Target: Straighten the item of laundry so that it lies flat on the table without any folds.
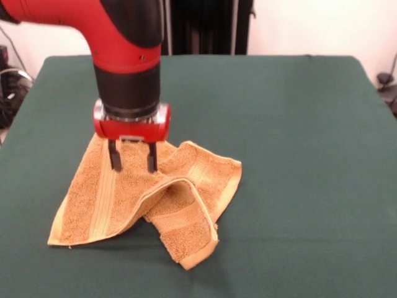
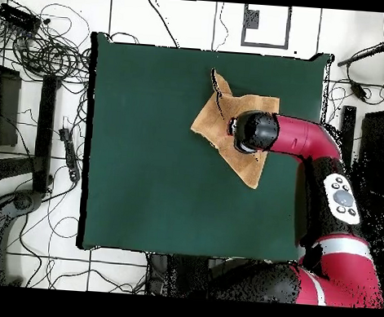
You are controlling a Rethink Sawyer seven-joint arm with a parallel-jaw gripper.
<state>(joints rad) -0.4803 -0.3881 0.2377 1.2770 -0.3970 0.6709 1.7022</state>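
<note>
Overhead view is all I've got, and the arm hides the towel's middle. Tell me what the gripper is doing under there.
Observer: In the front view the gripper is open, with its tips down at the towel. I cannot tell whether they touch it.
Operator: Report the folds.
Observer: One flap is doubled over on the side nearest the front camera, and the cloth humps up along that fold, so the towel is not flat.
</note>
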